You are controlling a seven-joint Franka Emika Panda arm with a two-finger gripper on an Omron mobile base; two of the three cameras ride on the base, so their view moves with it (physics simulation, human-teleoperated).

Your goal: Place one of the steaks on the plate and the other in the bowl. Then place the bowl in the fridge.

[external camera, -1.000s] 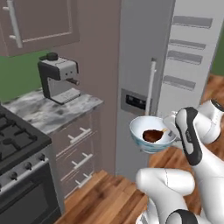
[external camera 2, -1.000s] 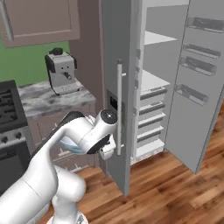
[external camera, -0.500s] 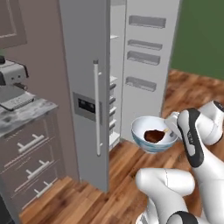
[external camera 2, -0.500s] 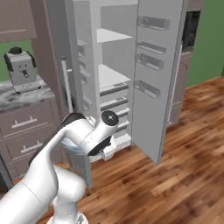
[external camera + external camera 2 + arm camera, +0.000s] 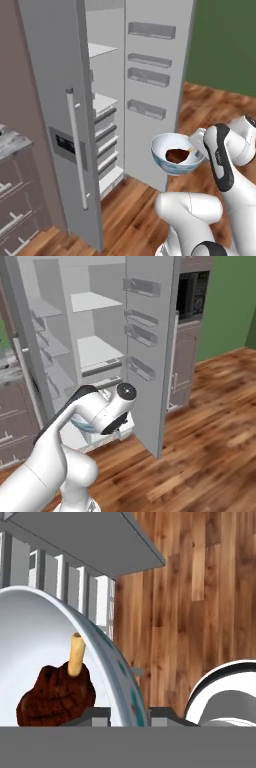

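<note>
My gripper (image 5: 196, 146) is shut on the right rim of the bowl (image 5: 172, 162), white inside and pale blue outside, and holds it level in the air. A dark reddish-brown steak (image 5: 177, 155) with a pale bone end lies in it. In the hand view the rim (image 5: 121, 671) runs between my fingertips (image 5: 93, 714) and the steak (image 5: 54, 699) rests on the bowl's floor. The grey fridge (image 5: 57, 95) stands in front of the bowl with its right door (image 5: 155, 70) swung open on white shelves (image 5: 95, 348). My arm hides most of the bowl (image 5: 83, 425) in the right base view. The plate is out of view.
The fridge's left door carries a long bar handle (image 5: 76, 147) and a dark dispenser panel (image 5: 65, 145). Brown drawers (image 5: 15, 220) under a marble counter (image 5: 9, 142) sit at the far left. A microwave (image 5: 195, 296) is built in behind the open door. Wooden floor (image 5: 210, 431) spreads to the right.
The base has turned, so the whole scene shifted: stove and coffee machine slid out left and the open fridge now faces me. The bowl with the steak stays in my gripper.
</note>
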